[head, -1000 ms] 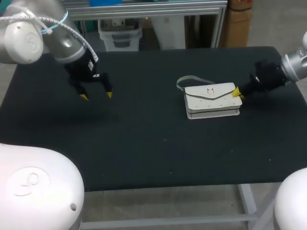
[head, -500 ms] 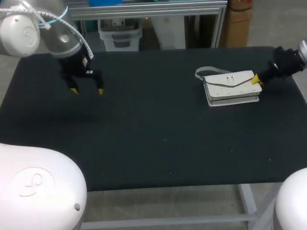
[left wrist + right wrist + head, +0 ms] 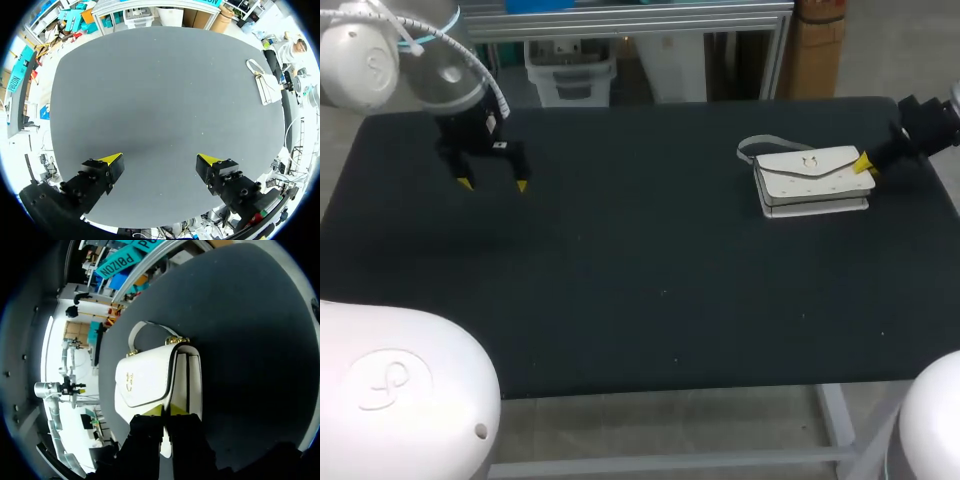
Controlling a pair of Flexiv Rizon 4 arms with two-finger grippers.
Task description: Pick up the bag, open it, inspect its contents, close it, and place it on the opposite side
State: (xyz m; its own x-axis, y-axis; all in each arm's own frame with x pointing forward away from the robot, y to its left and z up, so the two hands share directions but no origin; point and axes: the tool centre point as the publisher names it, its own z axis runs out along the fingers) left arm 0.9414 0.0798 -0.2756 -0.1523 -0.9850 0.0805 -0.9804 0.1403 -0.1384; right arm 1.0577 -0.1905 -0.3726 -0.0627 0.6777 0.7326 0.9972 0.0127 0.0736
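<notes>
My right gripper (image 3: 165,411) pinches bag (image 3: 145,377) end, thin hold. Bag may slip, fall off table (image 3: 620,280) edge. Left gripper (image 3: 160,159) fingers wide, empty.

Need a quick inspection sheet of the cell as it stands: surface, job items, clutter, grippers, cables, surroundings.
surface: black table, no spills or marks seen
job's things: white bag lying flat at the far right, flap closed, strap resting on the table behind it
clutter: nothing seen
grippers: right gripper pinched on the bag's right end; left gripper open, holding nothing, above the far left of the table
cables: white cable runs down to the left gripper
surroundings: nothing seen reaching over the table
</notes>
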